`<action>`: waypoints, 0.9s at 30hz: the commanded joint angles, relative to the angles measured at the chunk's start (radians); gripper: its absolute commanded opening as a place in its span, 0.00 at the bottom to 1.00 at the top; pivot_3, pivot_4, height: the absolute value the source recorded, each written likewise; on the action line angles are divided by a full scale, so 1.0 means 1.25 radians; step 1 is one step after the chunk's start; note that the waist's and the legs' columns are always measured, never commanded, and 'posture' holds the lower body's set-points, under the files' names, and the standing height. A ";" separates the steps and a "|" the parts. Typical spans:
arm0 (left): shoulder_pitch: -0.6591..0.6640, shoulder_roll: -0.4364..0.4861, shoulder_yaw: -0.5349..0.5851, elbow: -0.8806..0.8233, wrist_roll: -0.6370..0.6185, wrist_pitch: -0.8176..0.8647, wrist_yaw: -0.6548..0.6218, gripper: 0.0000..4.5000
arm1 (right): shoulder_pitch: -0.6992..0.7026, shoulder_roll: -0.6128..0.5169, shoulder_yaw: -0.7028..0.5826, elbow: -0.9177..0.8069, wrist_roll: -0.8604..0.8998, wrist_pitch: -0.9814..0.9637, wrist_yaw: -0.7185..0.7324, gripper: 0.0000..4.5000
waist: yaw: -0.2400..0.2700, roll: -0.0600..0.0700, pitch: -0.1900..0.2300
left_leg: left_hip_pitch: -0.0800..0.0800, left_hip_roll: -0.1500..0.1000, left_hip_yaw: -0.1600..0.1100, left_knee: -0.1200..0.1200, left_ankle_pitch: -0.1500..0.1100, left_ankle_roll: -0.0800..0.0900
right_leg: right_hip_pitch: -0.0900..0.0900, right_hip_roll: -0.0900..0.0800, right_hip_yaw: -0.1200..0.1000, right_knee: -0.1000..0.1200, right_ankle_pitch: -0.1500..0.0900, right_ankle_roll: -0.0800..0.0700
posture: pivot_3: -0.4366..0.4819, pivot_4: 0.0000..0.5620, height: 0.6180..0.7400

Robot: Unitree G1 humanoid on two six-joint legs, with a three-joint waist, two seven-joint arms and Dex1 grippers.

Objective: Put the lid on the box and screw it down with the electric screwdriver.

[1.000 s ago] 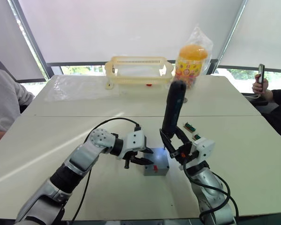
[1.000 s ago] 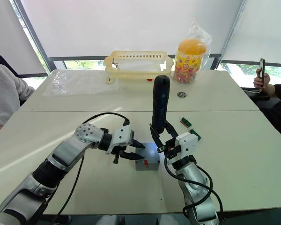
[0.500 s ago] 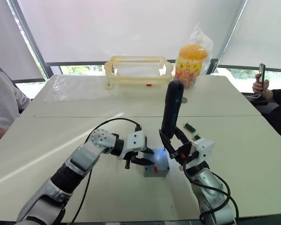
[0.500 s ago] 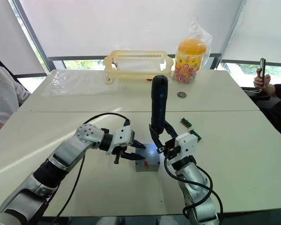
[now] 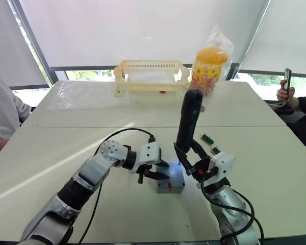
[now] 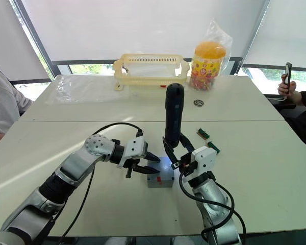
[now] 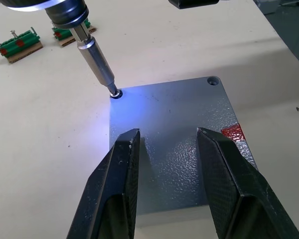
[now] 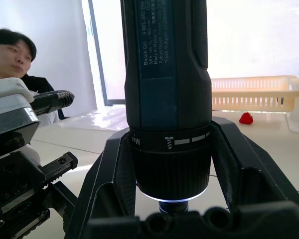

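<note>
left eye view: the box (image 5: pixel 170 179) sits on the white table (image 5: pixel 275 153) between the two arms; the right gripper (image 5: pixel 191 162) is clamped on the electric screwdriver (image 5: pixel 188 120), held upright over the box's far corner.
right eye view: the left gripper (image 6: pixel 150 164) reaches in over the box's lid, fingers apart, holding nothing.
left wrist view: the lid (image 7: pixel 174 139) lies flat on the box; the screwdriver's lit bit stands in one corner screw hole.
right wrist view: both black fingers (image 8: pixel 114 169) press the screwdriver's collar.
</note>
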 commanded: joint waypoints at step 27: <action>0.027 -0.007 -0.057 0.052 0.055 -0.004 -0.006 0.40 | 0.055 -0.036 0.027 -0.049 -0.061 0.108 -0.016 0.38 | 0.015 0.003 0.003 | 0.000 -0.001 0.001 0.000 0.001 0.001 | 0.000 0.006 -0.004 0.001 -0.001 0.001 | 0.48 0.27 1.00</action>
